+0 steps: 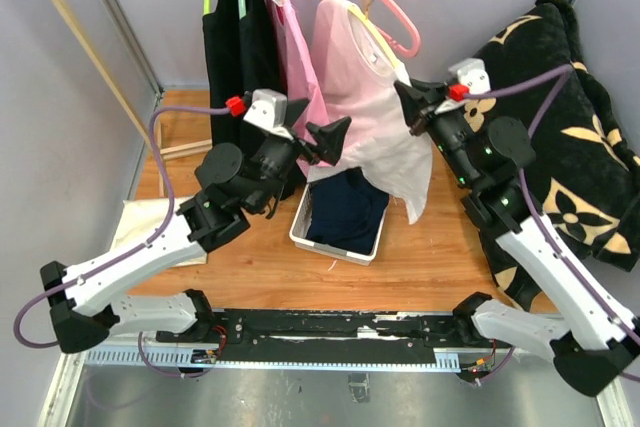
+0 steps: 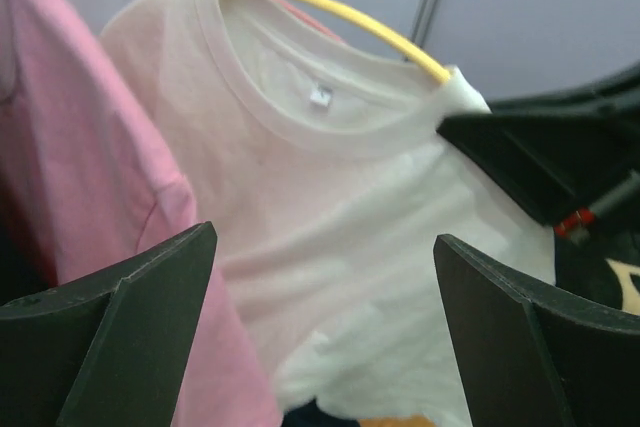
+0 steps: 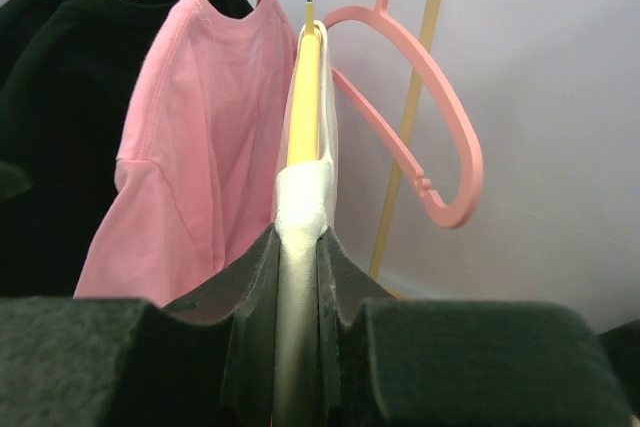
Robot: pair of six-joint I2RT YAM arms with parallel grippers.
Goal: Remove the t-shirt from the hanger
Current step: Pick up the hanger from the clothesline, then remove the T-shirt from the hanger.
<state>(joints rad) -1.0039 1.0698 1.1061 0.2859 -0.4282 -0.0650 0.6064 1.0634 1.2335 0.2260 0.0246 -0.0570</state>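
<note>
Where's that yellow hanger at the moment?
The yellow hanger hangs right of centre in the top view, inside the white t-shirt, between the pink t-shirt and the empty pink hanger. The right hand pinches the shirt at its end.

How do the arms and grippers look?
The left arm and right arm have white links and black joints. A purple cable meets a red plug by each white camera. The left gripper and right gripper are black, with wedge-shaped fingers.
</note>
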